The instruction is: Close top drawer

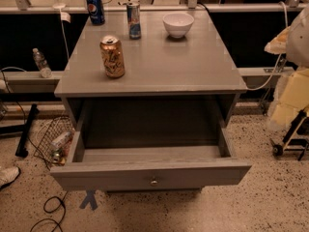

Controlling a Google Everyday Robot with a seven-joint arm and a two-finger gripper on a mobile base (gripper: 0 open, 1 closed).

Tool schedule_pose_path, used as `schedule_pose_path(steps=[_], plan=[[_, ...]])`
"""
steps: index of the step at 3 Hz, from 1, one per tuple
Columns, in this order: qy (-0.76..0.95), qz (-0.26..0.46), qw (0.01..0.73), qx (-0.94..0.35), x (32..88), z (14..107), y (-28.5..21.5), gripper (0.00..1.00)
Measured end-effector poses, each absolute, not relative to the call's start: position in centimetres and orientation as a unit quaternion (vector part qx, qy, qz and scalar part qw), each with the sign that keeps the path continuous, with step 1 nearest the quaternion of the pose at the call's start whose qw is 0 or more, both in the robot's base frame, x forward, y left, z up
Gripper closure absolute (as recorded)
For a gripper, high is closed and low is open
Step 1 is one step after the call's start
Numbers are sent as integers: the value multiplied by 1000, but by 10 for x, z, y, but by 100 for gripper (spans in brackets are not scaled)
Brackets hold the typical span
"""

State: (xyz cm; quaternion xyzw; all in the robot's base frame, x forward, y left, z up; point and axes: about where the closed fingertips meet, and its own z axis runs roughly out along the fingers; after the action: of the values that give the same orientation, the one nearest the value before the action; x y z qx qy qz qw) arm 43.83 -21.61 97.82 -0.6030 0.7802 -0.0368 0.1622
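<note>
The top drawer (149, 174) of a grey wooden cabinet (159, 66) is pulled far out towards me. Its inside is bare. Its long flat front panel carries one small round metal knob (154, 181) at the centre. My gripper is partly in view. It is the blurred pale shape (300, 33) at the right edge, and it stands well apart from the drawer.
On the cabinet top stand a gold can (112, 57), a blue Pepsi can (95, 8), a slim Red Bull can (133, 20) and a white bowl (178, 24). A wire basket (53, 139) and cables lie on the floor at left. The yellowish fingers of my open gripper are at right.
</note>
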Motion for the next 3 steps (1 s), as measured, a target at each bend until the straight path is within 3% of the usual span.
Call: schedule_pose_path(steps=[3], plan=[[847, -35, 110, -519, 437, 910, -220, 0]])
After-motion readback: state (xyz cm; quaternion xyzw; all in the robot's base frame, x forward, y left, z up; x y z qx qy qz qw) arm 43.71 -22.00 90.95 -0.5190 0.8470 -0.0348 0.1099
